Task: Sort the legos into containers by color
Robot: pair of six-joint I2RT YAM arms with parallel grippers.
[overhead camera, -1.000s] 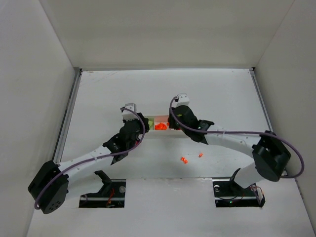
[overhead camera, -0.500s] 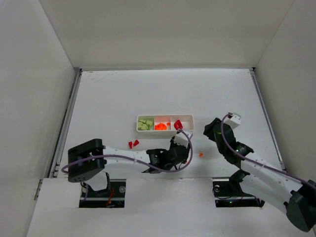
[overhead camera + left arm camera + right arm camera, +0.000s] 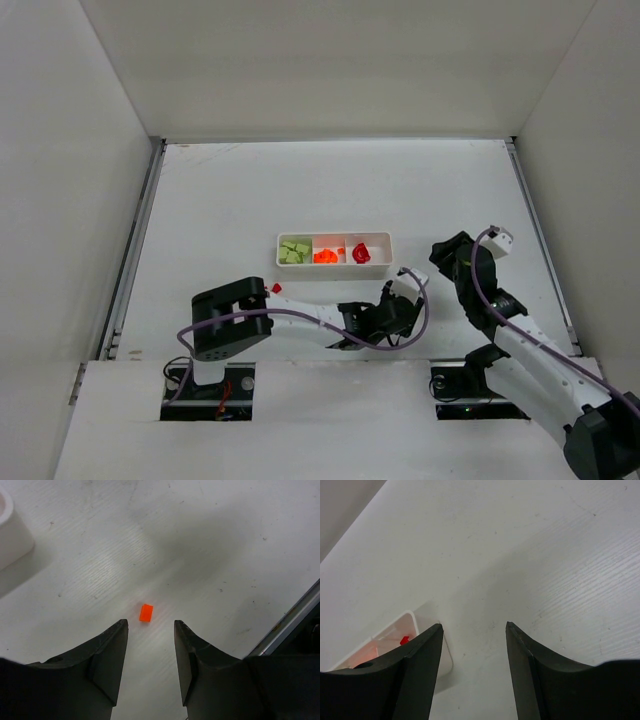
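Note:
The white tray point(image 3: 385, 240) holds pale green legos point(image 3: 294, 251) in its left container, orange legos point(image 3: 325, 255) in the middle one and a red lego point(image 3: 361, 253) in the right one. My left gripper point(image 3: 398, 312) reaches across to the near right. In the left wrist view the left gripper point(image 3: 150, 624) is open and low over the table, with a loose orange lego point(image 3: 146, 613) just ahead of its tips. My right gripper point(image 3: 440, 252) hangs open right of the tray. In its own view the right gripper point(image 3: 474, 626) is empty above bare table.
A loose red lego point(image 3: 276, 288) lies by the left arm's shoulder. The tray's corner point(image 3: 10, 530) shows at the upper left of the left wrist view, and its right end point(image 3: 412, 620) with a red lego point(image 3: 404, 640) shows behind the right gripper's left finger. A metal rail point(image 3: 295, 615) borders the table.
Both grippers have left the tray. The left arm dropped a red lego in the right container, then swung right to the orange lego. The right arm drew back to the right. Both jaws widened.

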